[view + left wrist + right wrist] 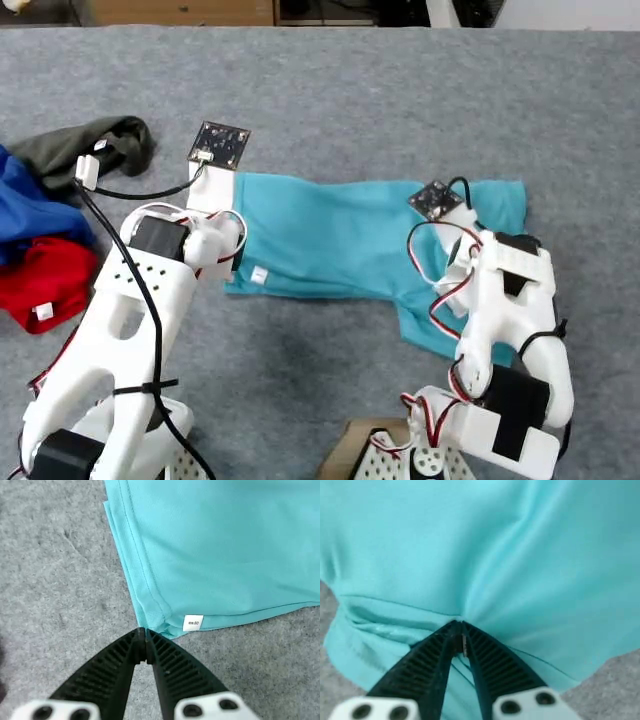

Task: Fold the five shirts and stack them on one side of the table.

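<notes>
**One gripper closed on one shirt, open table on the far side**

One turquoise knit shirt [340,235] lies spread near the middle of the grey felt-covered table [400,90], between the two arms. Its far edge runs roughly straight across. Its near edge dips toward the right arm, where a flap hangs lower. Bare felt lies between that far edge and the table's far rim, and more lies past the shirt's right-hand end.

On the left side of the table, three bunched cloths lie close together: a dark olive cloth [95,145], a blue cloth [25,205] and a red cloth [45,280]. They sit apart from the shirt, beside the left arm.

The left gripper [145,632] has its black ribbed jaws pressed together, empty, above the table near the corner of the shirt's hem. That corner lies just beside a small white size tag [193,622], and the cloth around it lies flat.

The right gripper [459,625] is clamped, pinching a fold of the shirt near its stitched hem. Creases radiate from the tips.
</notes>
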### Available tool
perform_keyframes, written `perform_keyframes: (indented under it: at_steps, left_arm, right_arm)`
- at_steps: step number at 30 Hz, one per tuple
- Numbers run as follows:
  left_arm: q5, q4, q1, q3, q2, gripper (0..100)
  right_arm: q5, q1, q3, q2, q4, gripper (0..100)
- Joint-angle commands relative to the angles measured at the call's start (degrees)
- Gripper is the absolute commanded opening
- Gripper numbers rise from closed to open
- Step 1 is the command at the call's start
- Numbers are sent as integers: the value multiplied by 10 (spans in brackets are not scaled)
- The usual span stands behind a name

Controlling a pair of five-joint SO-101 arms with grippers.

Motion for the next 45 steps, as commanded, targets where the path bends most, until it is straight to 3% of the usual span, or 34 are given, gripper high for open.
perform_keyframes:
  at_steps: [1, 16, 29, 37, 45]
  left_arm:
    - [-2, 4, 0, -4, -20, 19]
    - [-2, 2, 0, -4, -20, 19]
    - [-1, 1, 0, 12, -20, 19]
    - [-1, 4, 0, 25, -20, 19]
    - [2, 1, 0, 6, -21, 19]
  right_arm:
    - [4, -4, 1, -19, 12, 9]
    - [22, -8, 28, -202, 87, 9]
    - [27, -5, 115, -202, 23, 9]
    - [28, -7, 114, -205, 62, 9]
    - [24, -8, 36, -202, 40, 9]
